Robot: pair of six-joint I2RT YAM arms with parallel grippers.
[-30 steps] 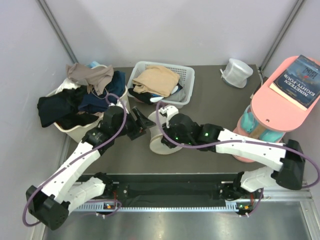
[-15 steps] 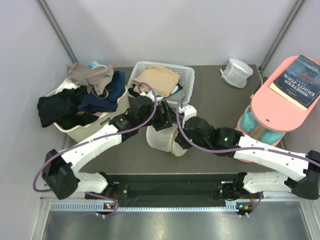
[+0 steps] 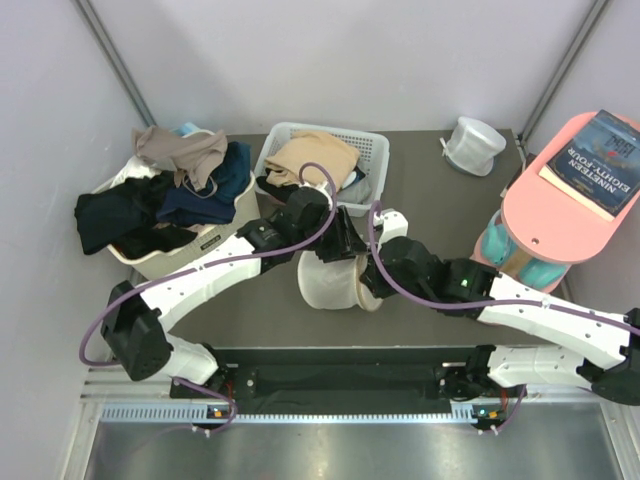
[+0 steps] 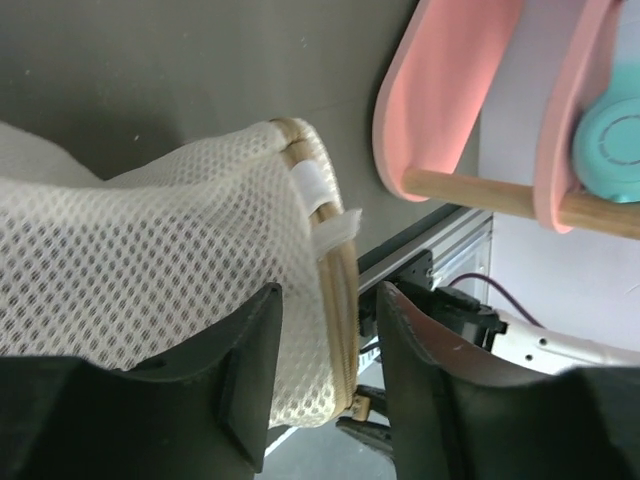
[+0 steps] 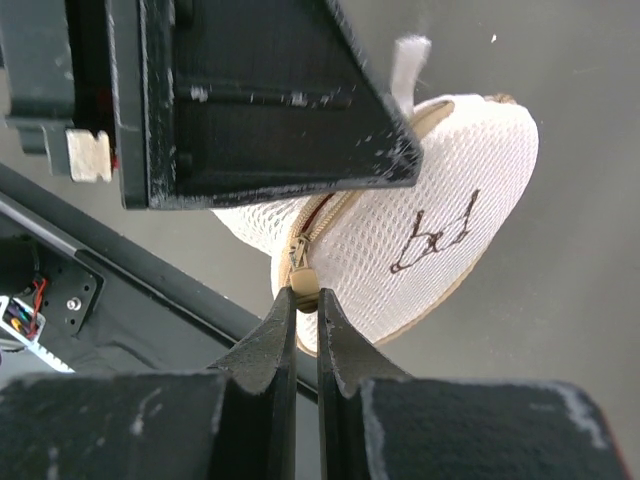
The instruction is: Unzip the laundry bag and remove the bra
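The right gripper [image 5: 303,297] has its jaws drawn almost together, pinching the small tan zipper pull [image 5: 300,272] of the laundry bag [image 5: 440,200] at their very tips. The bag is held up above the dark surface [image 3: 430,200], its mesh dome (with a dark scrawl on it) bulging out just beyond those tips.

The left gripper [image 4: 328,295] holds its jaws partly apart, astride the bag's tan rim [image 4: 345,270]. One finger [image 4: 250,350] lies against the pale mesh, while a slim gap shows between the rim and the other. Whether they press on the rim cannot be told.

From above, the bag sits between the two wrists, near the white basket [image 3: 370,150].
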